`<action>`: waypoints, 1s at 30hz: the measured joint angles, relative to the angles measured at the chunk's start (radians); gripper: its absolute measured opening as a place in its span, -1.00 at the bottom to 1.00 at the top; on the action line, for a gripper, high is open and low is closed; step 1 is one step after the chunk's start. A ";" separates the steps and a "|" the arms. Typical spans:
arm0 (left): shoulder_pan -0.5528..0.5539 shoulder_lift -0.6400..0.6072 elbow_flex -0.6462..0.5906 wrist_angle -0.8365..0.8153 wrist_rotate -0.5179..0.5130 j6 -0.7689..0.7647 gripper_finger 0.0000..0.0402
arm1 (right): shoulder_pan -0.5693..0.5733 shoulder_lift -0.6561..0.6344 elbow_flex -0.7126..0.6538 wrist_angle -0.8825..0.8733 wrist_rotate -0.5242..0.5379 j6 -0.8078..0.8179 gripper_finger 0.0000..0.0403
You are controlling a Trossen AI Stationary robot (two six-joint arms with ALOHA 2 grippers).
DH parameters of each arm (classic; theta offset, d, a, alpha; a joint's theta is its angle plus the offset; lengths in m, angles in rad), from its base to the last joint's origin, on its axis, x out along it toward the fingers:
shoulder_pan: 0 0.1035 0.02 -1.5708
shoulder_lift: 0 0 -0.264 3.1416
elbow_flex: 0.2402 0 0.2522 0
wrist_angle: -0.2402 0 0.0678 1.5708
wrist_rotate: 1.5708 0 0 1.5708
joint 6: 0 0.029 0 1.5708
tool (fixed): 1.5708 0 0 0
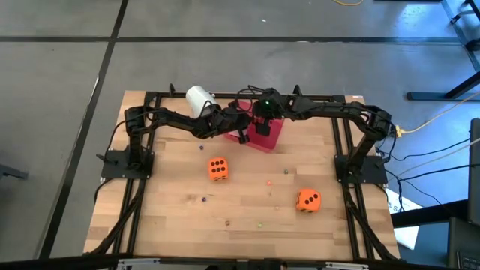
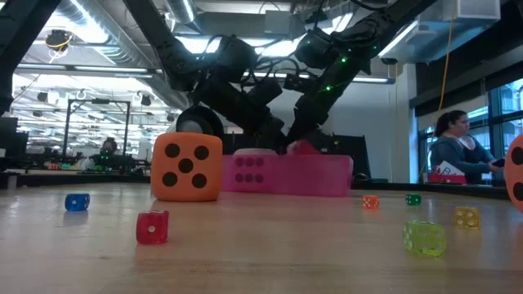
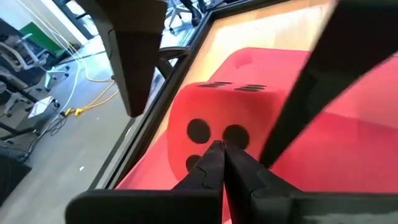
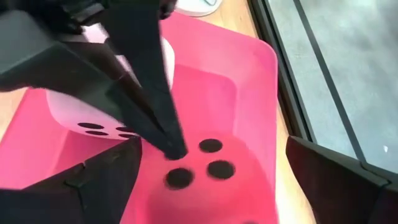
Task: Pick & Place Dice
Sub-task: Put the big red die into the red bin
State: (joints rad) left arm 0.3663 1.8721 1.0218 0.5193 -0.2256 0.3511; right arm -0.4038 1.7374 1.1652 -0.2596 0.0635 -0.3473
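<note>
The red die (image 4: 202,183) sits in the red-pink tray (image 1: 271,136), and the pink die (image 4: 87,115) lies beside it in the same tray. My right gripper (image 4: 212,144) is open over the tray, one finger on each side of the red die; no touch shows. My left gripper (image 3: 222,149) is shut, with its tips at the red die (image 3: 236,112). The two orange dice (image 1: 218,169) (image 1: 307,200) rest on the table, away from both grippers. In the low view the near orange die (image 2: 186,167) stands in front of the tray (image 2: 315,175). My left gripper meets the red die with its shut fingertips (image 4: 171,148). They lie against the die's pip face (image 4: 194,160), right beside three dark pips, and come in slanting from above on the table's left side. The die stays seated in the tray.
A white cup (image 1: 199,97) lies at the table's far edge beside the left arm. Several tiny dice are scattered on the near half of the table, among them a blue (image 2: 77,202), a red (image 2: 152,227) and a yellow-green one (image 2: 425,238). A person (image 2: 458,147) sits beyond the table.
</note>
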 joint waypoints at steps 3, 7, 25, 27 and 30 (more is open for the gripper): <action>-0.005 0.000 0.000 -0.001 -0.001 0.000 -0.99 | 0.001 0.000 0.000 -0.001 0.000 0.001 0.97; -0.011 0.000 0.000 0.000 -0.003 0.014 -1.00 | 0.011 -0.013 0.000 -0.010 0.012 -0.005 0.95; -0.006 -0.186 0.001 -0.382 -0.116 -0.017 -0.98 | 0.067 -0.103 -0.037 -0.274 0.199 0.193 -0.15; 0.014 -0.174 -0.001 -0.407 -0.116 -0.042 -0.98 | 0.064 -0.103 -0.058 -0.258 0.206 0.247 -0.37; 0.046 -0.161 0.000 -0.398 -0.086 -0.053 -0.98 | 0.063 -0.103 -0.094 -0.228 0.207 0.260 -0.70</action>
State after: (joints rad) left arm 0.4122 1.7111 1.0213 0.1212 -0.3116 0.2985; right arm -0.3405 1.6348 1.0710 -0.4874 0.2703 -0.0878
